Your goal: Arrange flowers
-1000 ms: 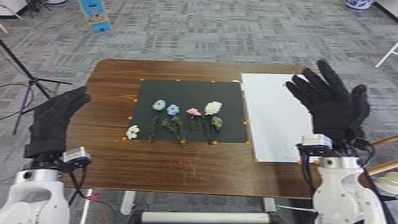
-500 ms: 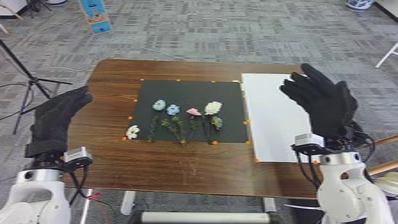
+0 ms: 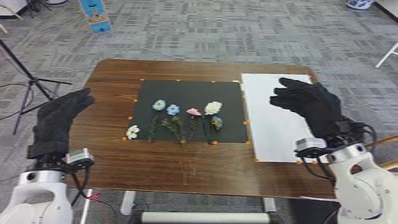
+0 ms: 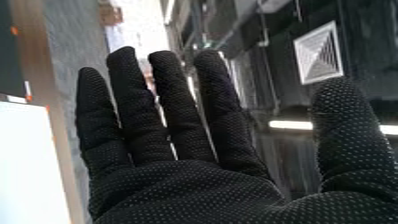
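Right hand, raised at the white sheet, has its fingers straight and thumb apart from them. Blue flowers, a pink flower and a fuller white flower lie side by side on the black mat, stems toward the robot; a small white flower lies at its near left corner. Beyond, the sheet lies right of the mat on the brown table. Left hand, at the table's left edge, has partly bent fingers.
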